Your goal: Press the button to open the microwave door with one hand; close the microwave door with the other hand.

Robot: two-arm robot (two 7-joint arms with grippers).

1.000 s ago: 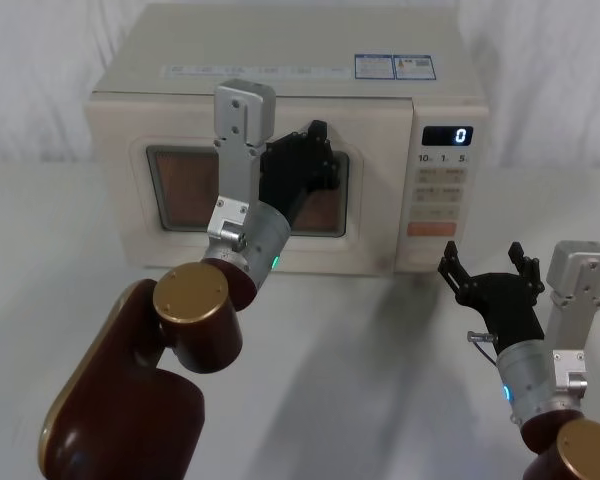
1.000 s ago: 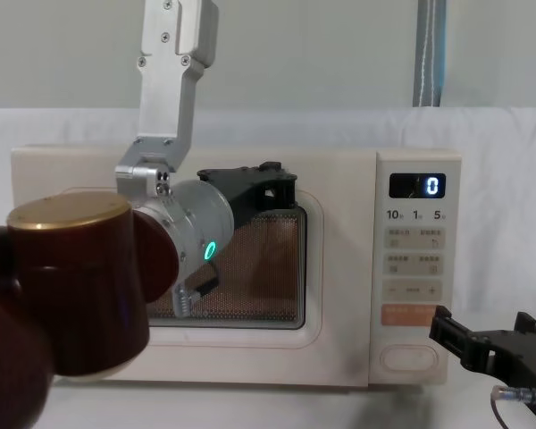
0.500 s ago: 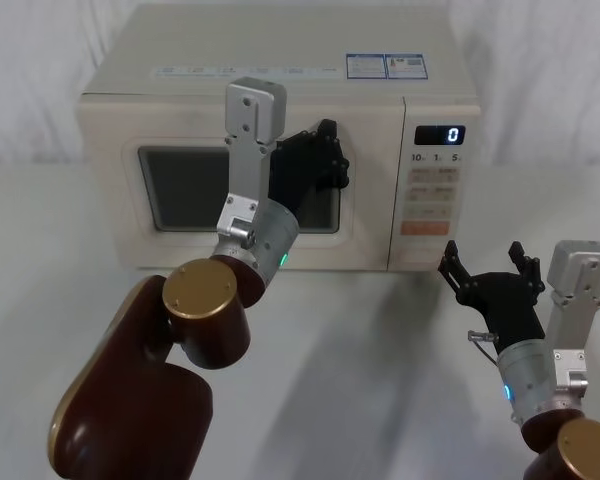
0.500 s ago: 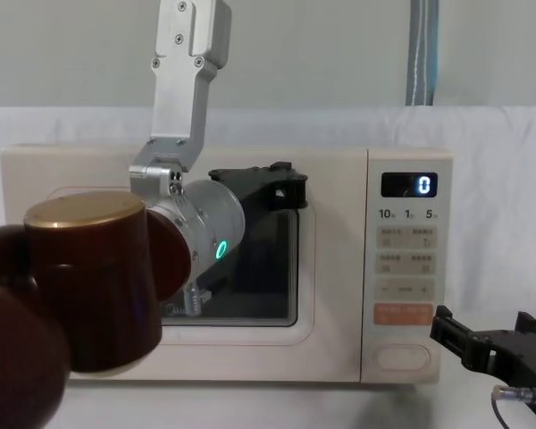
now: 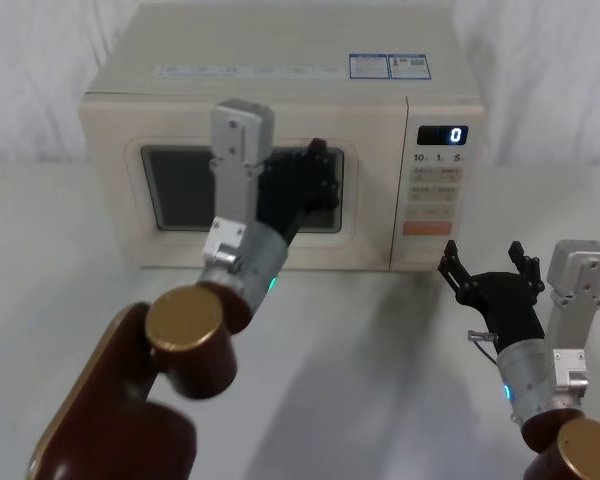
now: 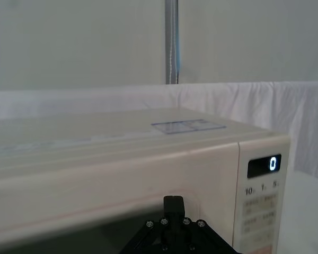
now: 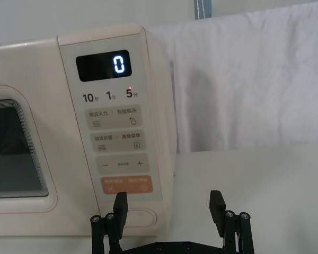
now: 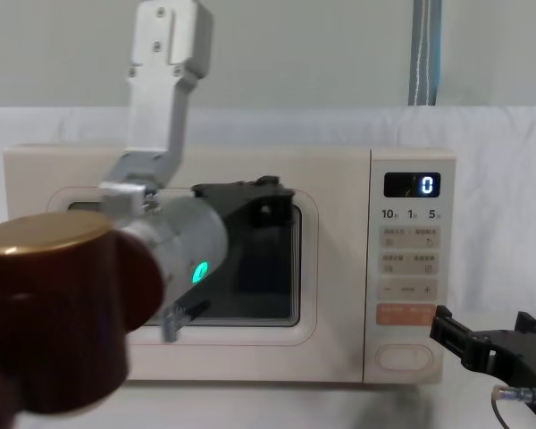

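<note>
The cream microwave door with its dark window lies flush with the oven front. My left gripper hangs just in front of the window's upper right part, its fingers together with nothing between them. Low at the right, my right gripper stands open in front of the control panel, a short way off it. The wide pill-shaped button sits at the panel's bottom, level with the right gripper and to its left. In the chest view the button is just left of the right gripper.
The microwave stands on a white-covered table, a white cloth behind it. Its display reads 0, with an orange key above the button. My left arm's brown elbow blocks the chest view's lower left.
The door swung from slightly ajar to fully shut under the left gripper's push. The left gripper has since drawn back a little from the window. The right gripper has not moved.
</note>
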